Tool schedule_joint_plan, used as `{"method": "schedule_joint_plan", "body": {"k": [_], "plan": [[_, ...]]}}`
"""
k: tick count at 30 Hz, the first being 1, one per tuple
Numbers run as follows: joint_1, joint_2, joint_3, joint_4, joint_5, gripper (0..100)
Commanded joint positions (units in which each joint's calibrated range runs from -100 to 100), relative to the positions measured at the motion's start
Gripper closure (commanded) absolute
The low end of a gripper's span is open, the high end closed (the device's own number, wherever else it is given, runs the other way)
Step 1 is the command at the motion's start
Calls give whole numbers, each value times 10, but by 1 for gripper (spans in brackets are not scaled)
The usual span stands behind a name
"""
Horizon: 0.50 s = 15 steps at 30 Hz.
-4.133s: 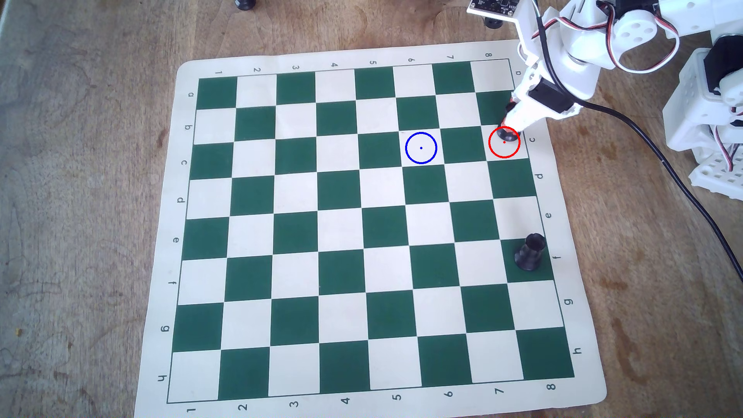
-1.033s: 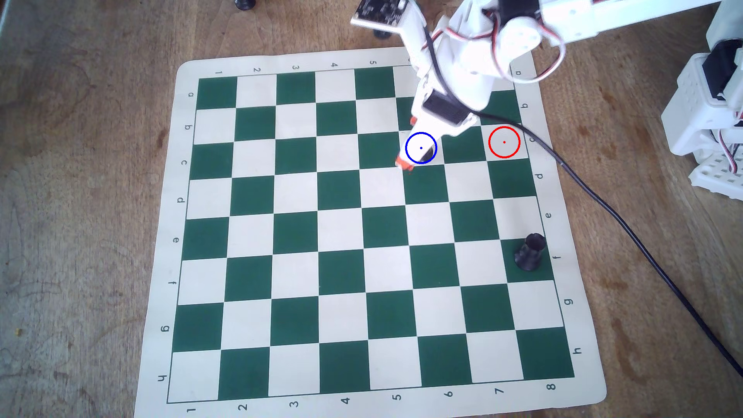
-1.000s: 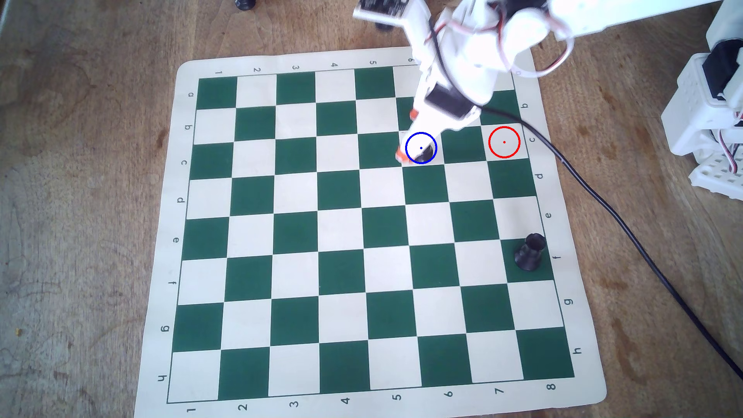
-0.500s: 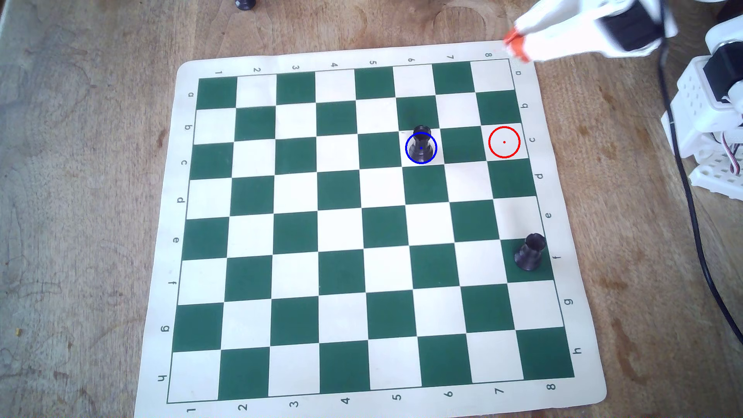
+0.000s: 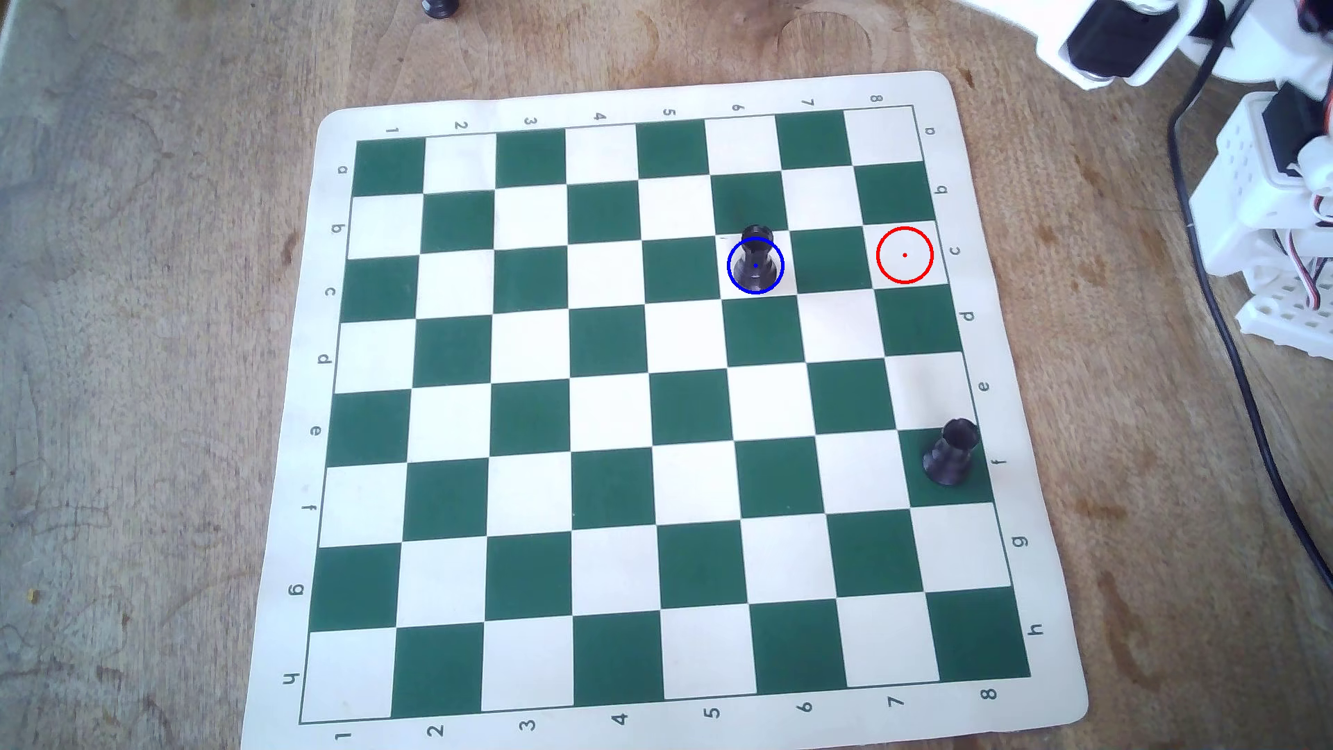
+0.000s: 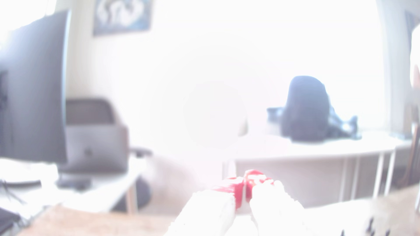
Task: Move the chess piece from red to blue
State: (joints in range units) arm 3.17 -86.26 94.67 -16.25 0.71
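Wooden brown surface (image 5: 144,360) carries my cream-and-green vinyl chessboard mat (image 5: 1010,721), and reading from its left side across, the left squares hold nothing. Further right, the small black plastic rook with the notched turret, the chess piece (image 5: 755,256), stands upright with its round base inside the thin blue circle outline (image 5: 729,278), its turret leaning just past the ring's upper edge in the overhead view. Right of that, two squares on, the thin red circle outline (image 5: 928,268) holds nothing, so I judge the move done. Lower and further right, a second black rook (image 5: 951,451) stands on a green square near the mat's edge. My arm (image 5: 1111,36) sits at the overhead view's upper right corner, off the mat and well apart from the chess piece, which lies to its lower left. My tool (image 6: 245,190) shows only in the blurred, washed-out wrist view: its red-tipped fingers (image 6: 238,192) meet with no gap I can see and nothing between them, so it looks closed and empty. The risk I see is any sweep back across the mat, or drag from the black cable (image 5: 1226,339) beside the mat, knocking a light, narrow-waisted rook over or off its circle.
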Motion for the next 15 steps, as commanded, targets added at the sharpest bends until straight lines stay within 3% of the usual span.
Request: {"method": "schedule_joint_plan", "body": {"k": [1, 4, 13, 15], "plan": [[4, -40, 18, -208, 5, 100], [5, -76, 23, -244, 8, 100], [-32, -95, 52, -553, 12, 96], [-29, -95, 52, -615, 14, 100]]}}
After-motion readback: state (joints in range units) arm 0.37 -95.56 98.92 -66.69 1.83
